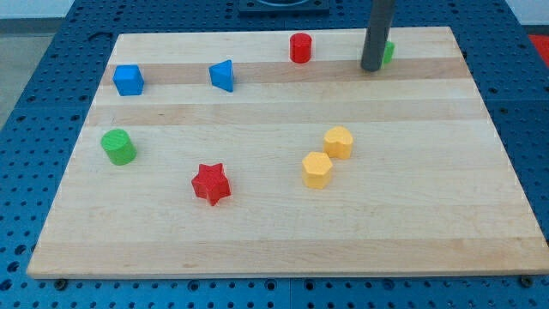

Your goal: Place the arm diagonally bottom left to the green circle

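Near the view's top right of the pale wooden board (pixel 283 232), my tip (pixel 371 69), a bare gripperless rod end holding nothing, stood touching a small green block (pixel 389 51), far from the green cylinder (pixel 117 147).

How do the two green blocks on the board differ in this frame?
The green cylinder near the view's left edge is fully visible and stands alone; the green block at the view's top right is mostly hidden behind my tip, so its shape cannot be made out. The green cylinder lies far from my tip; the green block sits right beside it, on its right. Both share the same green colour and rest on the wooden board.
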`<action>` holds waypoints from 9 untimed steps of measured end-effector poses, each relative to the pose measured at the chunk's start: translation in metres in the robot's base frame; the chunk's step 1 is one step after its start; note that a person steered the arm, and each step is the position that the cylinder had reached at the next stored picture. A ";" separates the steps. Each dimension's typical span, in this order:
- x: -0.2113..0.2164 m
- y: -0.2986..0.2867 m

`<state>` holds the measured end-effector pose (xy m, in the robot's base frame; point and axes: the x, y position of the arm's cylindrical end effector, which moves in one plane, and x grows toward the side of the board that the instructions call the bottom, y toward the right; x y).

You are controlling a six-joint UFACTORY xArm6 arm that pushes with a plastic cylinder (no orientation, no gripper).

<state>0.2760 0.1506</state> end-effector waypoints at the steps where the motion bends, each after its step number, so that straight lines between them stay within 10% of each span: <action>1: -0.025 0.026; 3: 0.054 -0.019; 7: 0.136 -0.399; 9: 0.168 -0.455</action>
<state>0.4441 -0.3047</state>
